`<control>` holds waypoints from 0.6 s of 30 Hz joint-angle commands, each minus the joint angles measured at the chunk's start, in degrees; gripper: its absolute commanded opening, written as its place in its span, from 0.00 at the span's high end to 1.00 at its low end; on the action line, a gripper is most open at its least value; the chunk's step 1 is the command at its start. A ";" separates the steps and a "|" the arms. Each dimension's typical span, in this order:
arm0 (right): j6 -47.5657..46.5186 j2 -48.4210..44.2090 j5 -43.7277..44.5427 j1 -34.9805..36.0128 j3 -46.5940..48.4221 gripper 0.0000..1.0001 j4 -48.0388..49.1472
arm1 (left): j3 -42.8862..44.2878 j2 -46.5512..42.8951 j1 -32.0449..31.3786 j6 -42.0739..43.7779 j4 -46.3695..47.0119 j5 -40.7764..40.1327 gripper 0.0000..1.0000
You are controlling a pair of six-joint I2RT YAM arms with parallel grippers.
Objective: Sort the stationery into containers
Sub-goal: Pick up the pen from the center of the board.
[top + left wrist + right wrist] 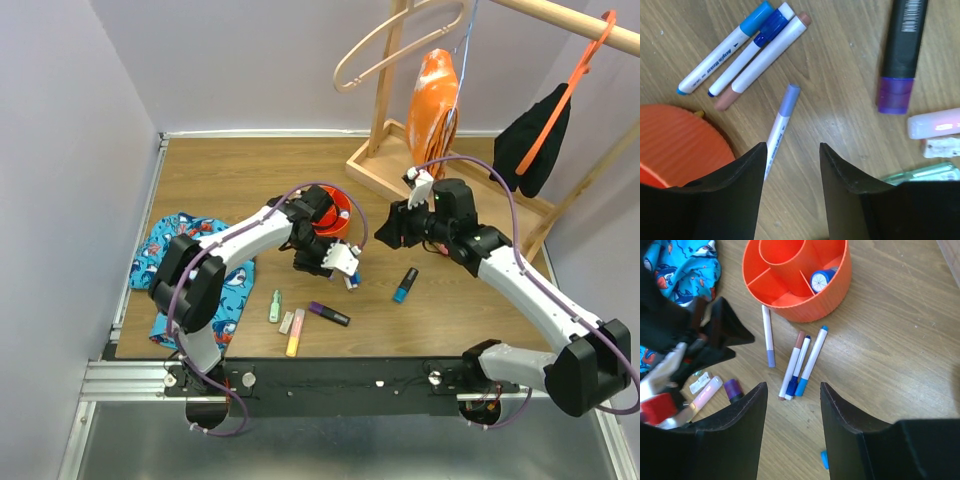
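Observation:
The round red-orange bowl [340,207] stands mid-table; in the right wrist view [795,302] one blue-capped marker [821,279] stands in a compartment. Just in front of the bowl lie a white pen with a lavender cap [782,120] [768,337] and three white markers [747,52] [802,362] side by side. A black highlighter with a purple cap [897,55] [328,314], a pink one [935,122], a pale green one [925,172] and a blue marker [405,285] lie nearer. My left gripper [792,147] [318,262] is open and empty, over the lavender pen's lower end. My right gripper [792,387] [392,230] is open and empty, to the right of the three markers.
The blue shark-print cloth [190,265] lies at the left. The wooden rack base [400,165] stands behind the right arm, with an orange item [435,95] and a black cloth [530,140] hanging above. My left arm [700,340] shows in the right wrist view.

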 commanded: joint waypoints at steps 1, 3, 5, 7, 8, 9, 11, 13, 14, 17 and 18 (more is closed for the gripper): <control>-0.27 -2.90 -1.52 0.12 -0.81 0.46 -0.03 | 3.08 4.31 -0.59 3.38 -1.22 -1.39 0.46; -0.18 -3.69 -1.61 0.03 -0.99 0.47 0.06 | 3.43 6.15 -0.85 3.38 -0.52 -1.91 0.48; -0.18 -4.13 -1.61 0.12 -1.42 0.48 0.14 | 4.66 8.17 -1.03 3.03 -0.69 -2.09 0.51; -0.27 -4.92 -1.44 0.12 -1.69 0.48 0.41 | 5.27 9.14 -1.20 3.03 -0.78 -2.27 0.53; -0.36 -5.10 -1.44 0.12 -1.86 0.48 0.41 | 5.01 9.67 -1.20 2.94 -0.43 -2.53 0.53; -0.44 -5.36 -1.35 0.03 -1.78 0.48 0.41 | 4.93 10.02 -1.38 2.94 0.36 -2.70 0.53; -0.44 -5.54 -1.44 0.03 -1.60 0.49 0.49 | 4.84 10.98 -1.73 3.02 0.71 -3.41 0.54; -0.53 -5.97 -1.35 -0.05 -1.51 0.49 0.41 | 5.27 11.78 -1.82 3.03 0.89 -3.85 0.55; -0.79 -6.15 -1.35 -0.06 -1.60 0.49 0.41 | 5.36 12.57 -1.91 3.03 0.98 -4.11 0.55; -1.06 -7.03 -1.09 -0.14 -2.13 0.50 0.67 | 5.19 13.97 -2.08 3.03 1.59 -4.99 0.59; -1.06 -7.12 -0.91 -0.06 -2.30 0.50 0.85 | 5.28 14.24 -2.08 3.03 1.68 -5.17 0.59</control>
